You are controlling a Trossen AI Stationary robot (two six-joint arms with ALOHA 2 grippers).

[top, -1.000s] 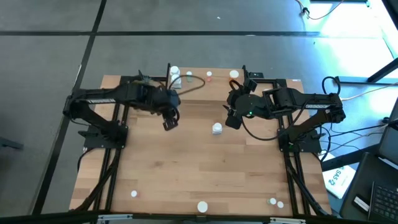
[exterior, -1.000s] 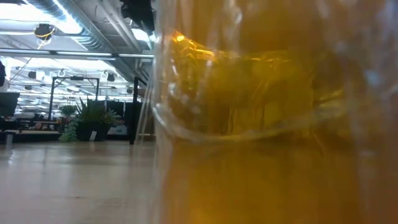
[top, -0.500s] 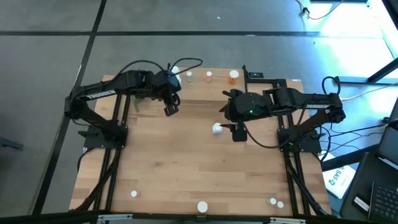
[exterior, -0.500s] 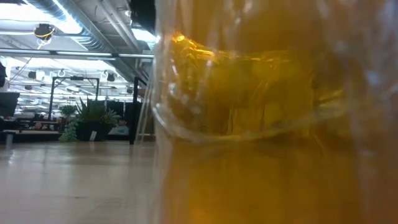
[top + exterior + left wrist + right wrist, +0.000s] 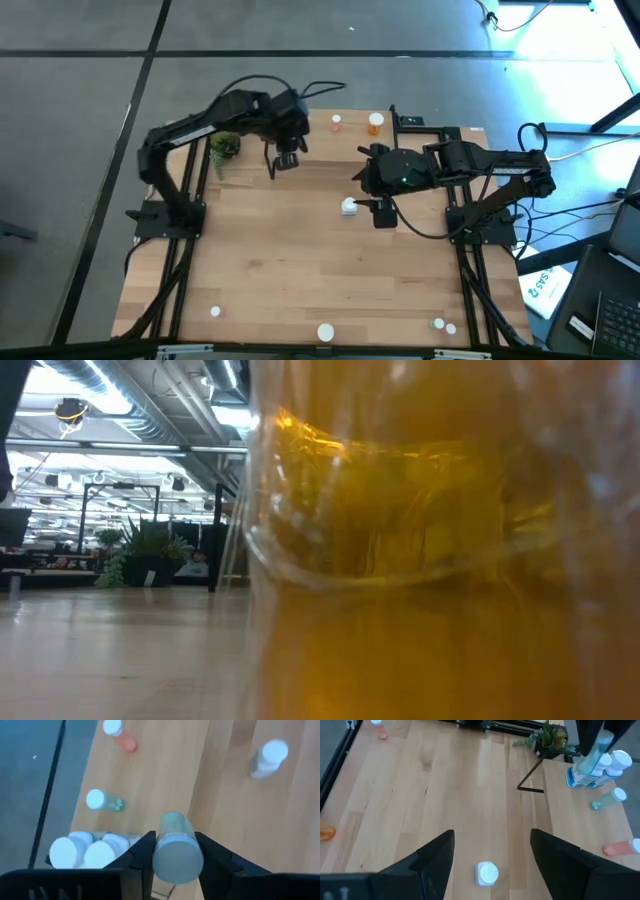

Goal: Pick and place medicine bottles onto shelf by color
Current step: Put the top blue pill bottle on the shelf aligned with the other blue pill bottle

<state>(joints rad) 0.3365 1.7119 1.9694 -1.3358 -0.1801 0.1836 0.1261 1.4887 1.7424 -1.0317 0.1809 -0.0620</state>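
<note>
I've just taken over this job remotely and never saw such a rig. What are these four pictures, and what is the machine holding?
Two dark robot arms work at a wooden table. The overhead picture shows both. The left gripper, seen from its own wrist camera, is shut on a pale green bottle above the shelf, where other bottles stand. The right gripper, open, hovers over a white bottle. A small potted plant stands by the shelf. The table-level camera is blocked by something amber.
</note>
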